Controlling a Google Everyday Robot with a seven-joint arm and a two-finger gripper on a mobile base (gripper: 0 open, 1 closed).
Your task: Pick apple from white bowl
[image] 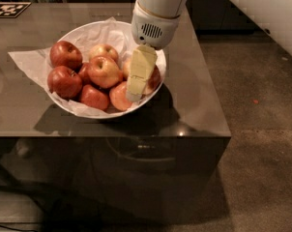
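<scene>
The white bowl [83,31], lined with crumpled white paper, stands on the grey table and holds several apples. A yellow-red apple [103,70] lies in the middle, and another pale one [105,51] lies behind it. Dark red apples [65,54] fill the left side. My gripper [132,96] reaches down into the right side of the bowl. It sits between a pale apple [125,67], mostly hidden behind it, and a dark red apple [155,79] at the rim. An orange-red apple [118,96] lies at its tip. No sticker shows on any apple.
The bowl sits near the front right of the glossy table [194,95], whose front edge and right edge are close by. The paper [27,62] sticks out to the left. A black-and-white marker tag [8,8] lies at the far left. Speckled floor [262,129] lies to the right.
</scene>
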